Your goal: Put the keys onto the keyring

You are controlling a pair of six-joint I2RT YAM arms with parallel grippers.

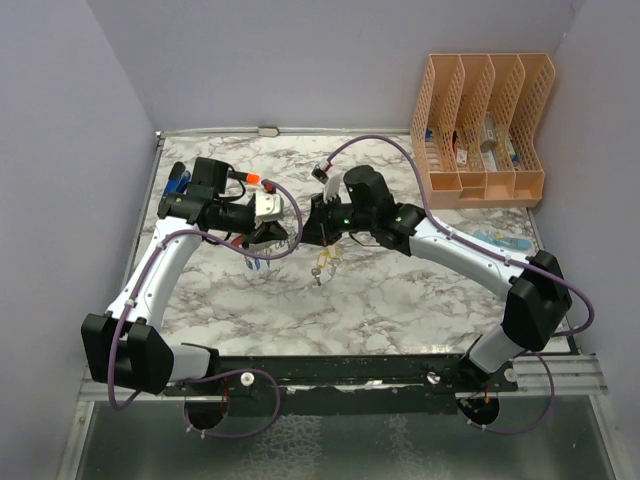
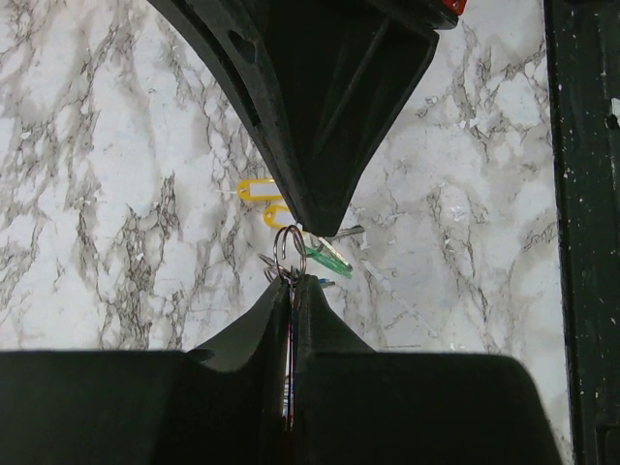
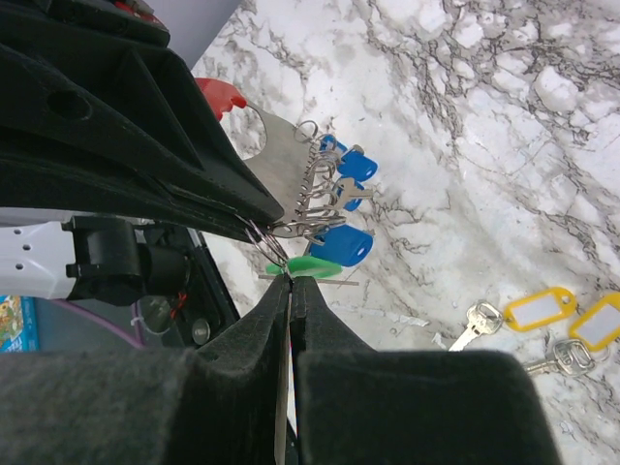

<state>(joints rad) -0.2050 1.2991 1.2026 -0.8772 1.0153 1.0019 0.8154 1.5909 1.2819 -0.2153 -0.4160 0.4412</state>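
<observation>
Marble tabletop [image 1: 420, 290] below, and over it the silver-and-red keyring [image 3: 266, 165] pinched tight in the left hand [image 2: 291, 283], blue keys [image 3: 341, 244] hung on already. Right hand [image 3: 291, 281] squeezed shut at the green key [image 3: 312, 265], likely next to go on. Left to do: two yellow keys [image 3: 538, 310] lying loose.

Lab test booth: plain walls [image 1: 300, 60], marble-print table [image 1: 400, 300], file organizer [image 1: 520, 186].

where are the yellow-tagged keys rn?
The yellow-tagged keys lie loose on the marble table, side by side at the lower right of the right wrist view, apart from the blue-headed keys bunched together.
</observation>
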